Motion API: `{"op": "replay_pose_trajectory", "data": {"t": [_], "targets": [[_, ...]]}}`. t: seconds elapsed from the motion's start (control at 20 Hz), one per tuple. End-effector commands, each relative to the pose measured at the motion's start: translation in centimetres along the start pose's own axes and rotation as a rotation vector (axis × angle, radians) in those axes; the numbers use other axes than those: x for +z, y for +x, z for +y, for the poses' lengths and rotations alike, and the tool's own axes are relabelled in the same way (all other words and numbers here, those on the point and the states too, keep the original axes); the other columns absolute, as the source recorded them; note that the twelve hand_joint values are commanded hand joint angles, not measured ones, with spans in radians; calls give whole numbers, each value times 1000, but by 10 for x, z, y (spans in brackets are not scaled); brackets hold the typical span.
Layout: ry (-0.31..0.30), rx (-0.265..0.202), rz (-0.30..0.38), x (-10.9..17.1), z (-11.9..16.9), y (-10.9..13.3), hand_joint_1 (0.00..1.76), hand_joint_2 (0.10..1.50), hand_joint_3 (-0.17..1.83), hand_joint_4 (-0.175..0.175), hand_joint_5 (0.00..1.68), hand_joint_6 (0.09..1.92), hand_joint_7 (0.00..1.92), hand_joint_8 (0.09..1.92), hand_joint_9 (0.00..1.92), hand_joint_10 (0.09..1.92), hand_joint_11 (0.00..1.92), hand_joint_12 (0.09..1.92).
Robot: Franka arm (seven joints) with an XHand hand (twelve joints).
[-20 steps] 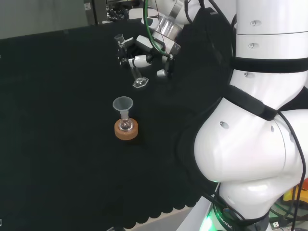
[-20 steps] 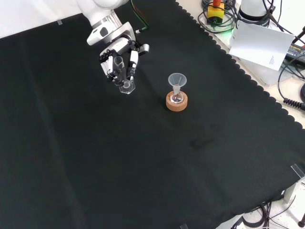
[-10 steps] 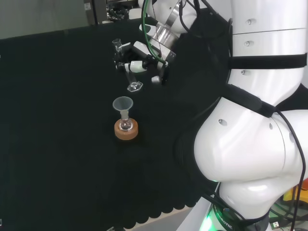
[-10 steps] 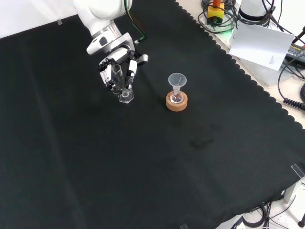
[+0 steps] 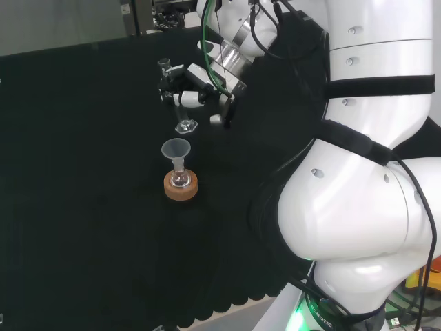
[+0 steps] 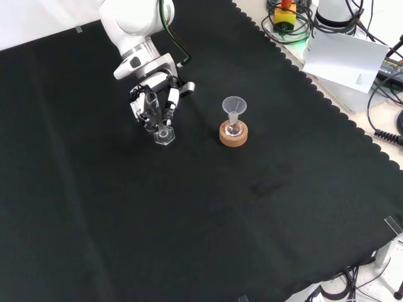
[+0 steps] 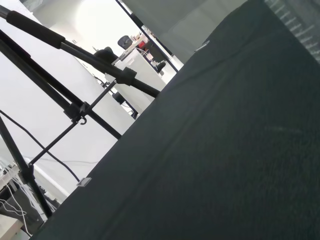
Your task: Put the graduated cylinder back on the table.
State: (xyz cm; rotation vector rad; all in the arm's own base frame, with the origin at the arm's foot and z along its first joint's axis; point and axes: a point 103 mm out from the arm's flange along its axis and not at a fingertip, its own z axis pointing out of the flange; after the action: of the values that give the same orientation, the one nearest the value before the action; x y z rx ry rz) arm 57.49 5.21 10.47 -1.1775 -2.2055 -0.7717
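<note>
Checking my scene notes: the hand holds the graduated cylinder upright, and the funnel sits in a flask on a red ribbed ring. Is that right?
One detail is off: the stand under the flask is a cork ring, not a red ribbed one, as the front view shows. The rest holds: the hand has its fingers around the roughly upright graduated cylinder, and the funnel sits in the flask.

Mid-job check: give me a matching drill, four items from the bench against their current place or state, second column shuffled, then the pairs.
Column 1:
1. graduated cylinder
2. funnel
3. cork ring
4. hand

Column 2:
A. lies on the black cloth as a stand under a small flask
B. fingers curled round a clear glass piece
C. sits in the flask's neck
D. near upright, its base well above the cloth, left of the flask in the front view

Pairs: 1-D, 2-C, 3-A, 4-B
</note>
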Motion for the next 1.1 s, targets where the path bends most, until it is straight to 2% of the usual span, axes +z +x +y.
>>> {"op": "replay_pose_trajectory", "data": {"t": [0.05,0.45,0.7,0.85,1.1], "targets": [[-14,0,5,7,3,-5,1122,1214,-175,-110,969,1055,1238,188,1388,87,1337,667],[-20,5,8,9,-1,-10,1120,1216,-157,-121,947,1082,1176,215,1351,87,1291,707],[-5,10,11,13,-1,-11,1107,1181,-33,-123,897,1143,999,465,1301,87,1202,785],[-3,17,7,13,-2,-12,1094,1179,-7,-106,878,1170,854,587,1227,87,1069,864],[14,23,7,19,-5,-10,1087,1184,1,-102,861,1192,771,644,1183,87,969,927]]}}
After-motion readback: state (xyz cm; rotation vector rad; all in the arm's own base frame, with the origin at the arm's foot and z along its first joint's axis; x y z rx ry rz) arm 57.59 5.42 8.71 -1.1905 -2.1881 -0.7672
